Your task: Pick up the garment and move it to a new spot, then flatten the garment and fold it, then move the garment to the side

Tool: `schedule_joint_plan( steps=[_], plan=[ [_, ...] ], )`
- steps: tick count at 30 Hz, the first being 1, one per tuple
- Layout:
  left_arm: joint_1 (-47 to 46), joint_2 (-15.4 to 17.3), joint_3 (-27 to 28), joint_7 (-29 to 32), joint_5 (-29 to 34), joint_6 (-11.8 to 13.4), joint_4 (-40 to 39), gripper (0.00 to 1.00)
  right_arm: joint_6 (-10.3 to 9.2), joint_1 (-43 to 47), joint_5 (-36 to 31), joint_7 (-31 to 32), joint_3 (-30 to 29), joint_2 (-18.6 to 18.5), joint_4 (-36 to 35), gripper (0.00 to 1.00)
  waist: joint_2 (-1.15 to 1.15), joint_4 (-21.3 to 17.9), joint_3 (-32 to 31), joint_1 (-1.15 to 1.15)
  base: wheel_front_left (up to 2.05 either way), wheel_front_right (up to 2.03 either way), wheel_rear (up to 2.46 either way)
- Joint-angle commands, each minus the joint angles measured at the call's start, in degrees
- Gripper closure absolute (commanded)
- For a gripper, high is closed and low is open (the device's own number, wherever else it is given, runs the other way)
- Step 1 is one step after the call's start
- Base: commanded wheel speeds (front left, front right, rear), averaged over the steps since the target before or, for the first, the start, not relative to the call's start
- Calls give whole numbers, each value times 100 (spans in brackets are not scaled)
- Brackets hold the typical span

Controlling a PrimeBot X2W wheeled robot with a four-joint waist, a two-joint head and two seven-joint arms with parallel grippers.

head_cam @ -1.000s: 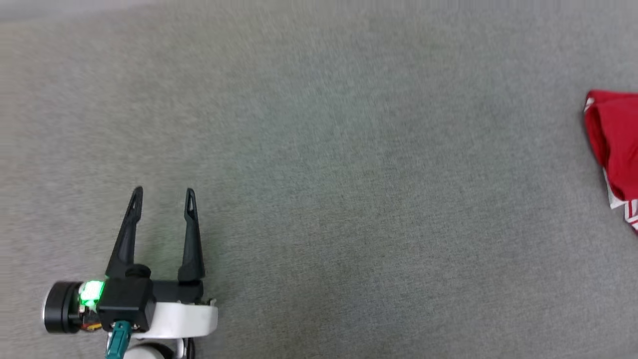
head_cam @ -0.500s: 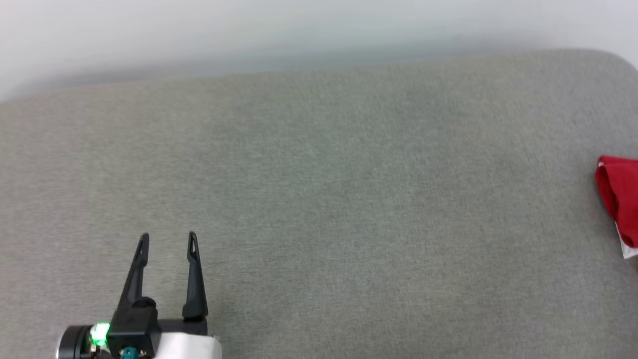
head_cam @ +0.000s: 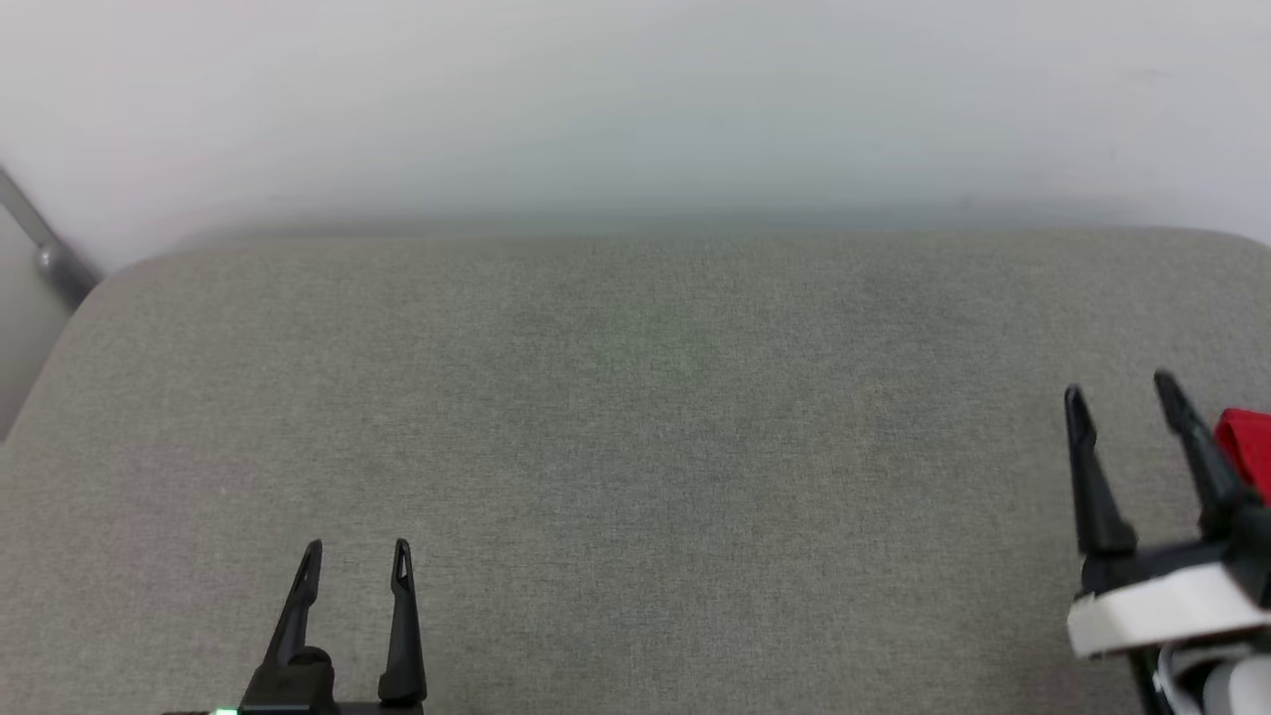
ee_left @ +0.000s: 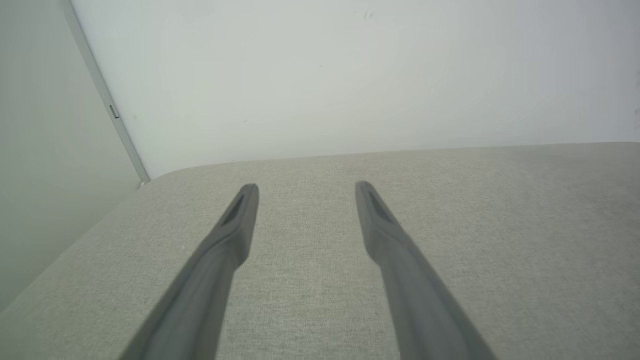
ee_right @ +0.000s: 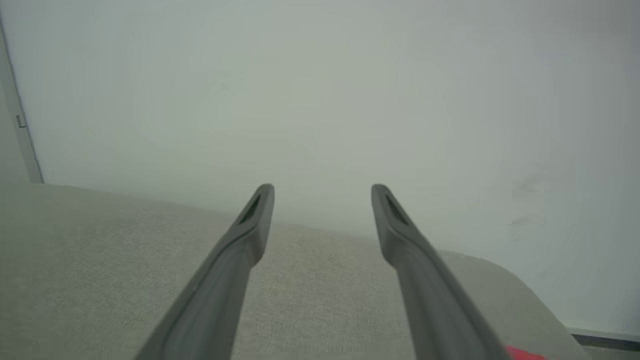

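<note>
Nearest to the robot, the left end effector [head_cam: 357, 548] hangs well above the grey cloth-covered table [head_cam: 635, 447]. Its two dark fingers are spread and there is nothing between them. On the other side, the right end effector [head_cam: 1118, 387] is also spread and empty, and it points toward the far side of the table. The garment [head_cam: 1249, 447] is just beside it, at the right border of the head view. Only a small red piece shows past the outer finger, and I cannot tell if the cloth touches that finger. In the right wrist view the same red [ee_right: 522, 354] shows as a thin strip at the bottom edge, outside the open fingers and not between them. The main risk, I think, is a nearly blind grasp. With so little of the shirt in sight, the fingers may close on one thin layer or a sleeve, and then the rest would drag or slip out when lifted. The shirt also seems to lie near the table's right side, so a push instead of a pinch could send it over the edge. A low approach could make the fingertips catch in the table cover. The left end effector is well apart from the shirt and cannot help quickly. Beyond the table stands a plain pale wall [head_cam: 635, 99].
</note>
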Motion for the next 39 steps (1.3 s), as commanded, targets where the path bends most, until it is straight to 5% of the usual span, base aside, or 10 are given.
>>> schedule_joint_plan(
  steps=[1,11,35,36,39],
  plan=[
    [79,-17,-12,-10,30,-40,31,0,-7,277,-5,-12,-98,184,-122,0,0,37,-64,1,0,0,0],
    [199,-58,-39,-10,65,-148,117,0,-7,1268,184,-41,-325,756,-417,0,0,71,-195,1,0,0,0],
    [429,-142,-6,-10,30,-347,165,0,-7,2290,727,-50,-293,884,-833,0,0,115,-413,1,0,0,0],
    [355,-143,-2,0,19,-353,163,100,0,2244,728,-36,-283,856,-822,100,0,115,-414,1,0,0,0],
    [360,-156,-9,4,-5,-355,321,100,0,2245,750,-29,-256,856,-663,100,0,114,-414,1,0,0,0]
  ],
)
